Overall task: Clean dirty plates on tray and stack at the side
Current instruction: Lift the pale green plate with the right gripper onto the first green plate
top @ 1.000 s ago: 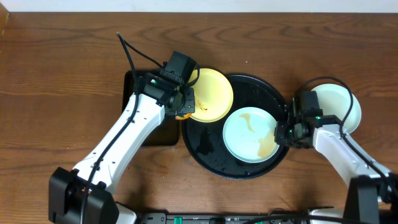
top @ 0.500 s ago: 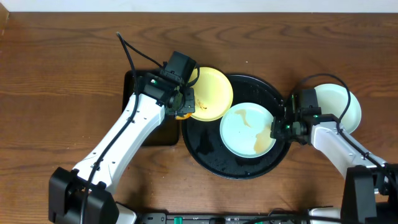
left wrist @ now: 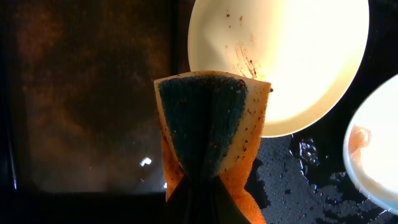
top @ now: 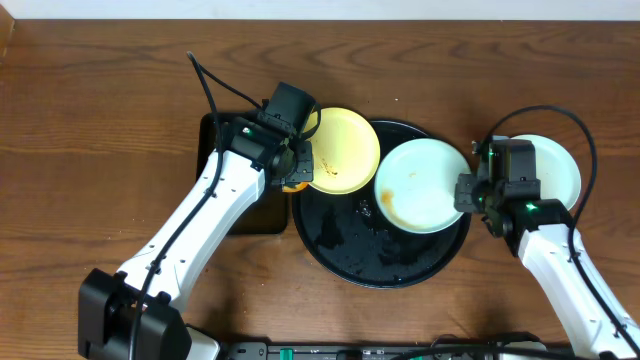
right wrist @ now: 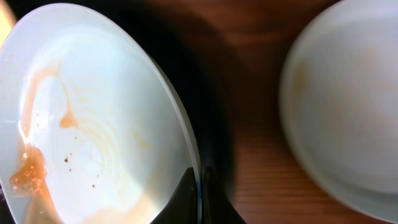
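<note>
The left gripper (top: pixel 296 168) pinches an orange-green sponge (left wrist: pixel 210 121) at the rim of the yellow plate (top: pixel 348 148). The right gripper (top: pixel 466 192) clamps the smeared mint-white plate (top: pixel 420 185) by its rim over the round tray (top: pixel 335 240).

The brown wood-grain worktop (top: pixel 100 120) is carrying a large glossy black round tray (top: pixel 340 255) near its middle. A smaller black rectangular tray (top: pixel 268 212) is lying just beside it on the left. Toward the right edge, a pale mint-white round plate (top: pixel 558 175) is resting directly on the wood.
</note>
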